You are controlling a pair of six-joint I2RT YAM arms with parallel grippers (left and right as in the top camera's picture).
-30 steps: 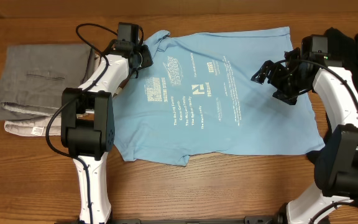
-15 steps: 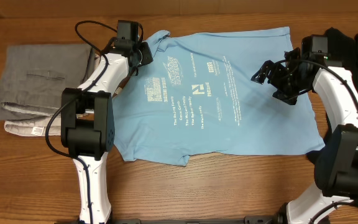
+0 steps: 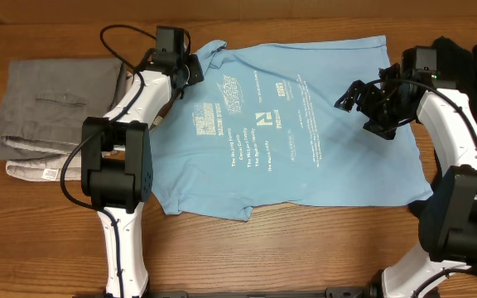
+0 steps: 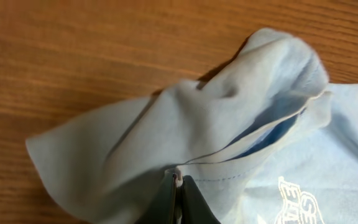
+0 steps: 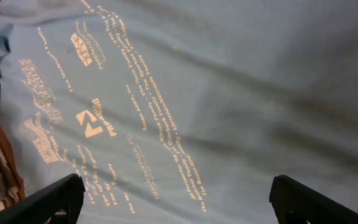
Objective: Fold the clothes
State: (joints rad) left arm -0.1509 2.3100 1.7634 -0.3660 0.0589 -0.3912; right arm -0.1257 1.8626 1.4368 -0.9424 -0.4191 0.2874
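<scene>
A light blue T-shirt (image 3: 305, 132) lies spread flat on the wooden table, its side with small white logos and text facing up. My left gripper (image 3: 190, 70) is at the shirt's upper left sleeve and is shut on a pinch of that sleeve (image 4: 185, 130), which bunches up above the fingers (image 4: 178, 186). My right gripper (image 3: 356, 98) hovers over the shirt's right part, open and empty; its two fingertips (image 5: 178, 196) stand far apart above the printed fabric (image 5: 229, 93).
A folded grey garment (image 3: 56, 112) lies at the left of the table. Dark clothing (image 3: 470, 58) sits at the far right behind my right arm. Bare wood (image 4: 73, 50) shows past the sleeve.
</scene>
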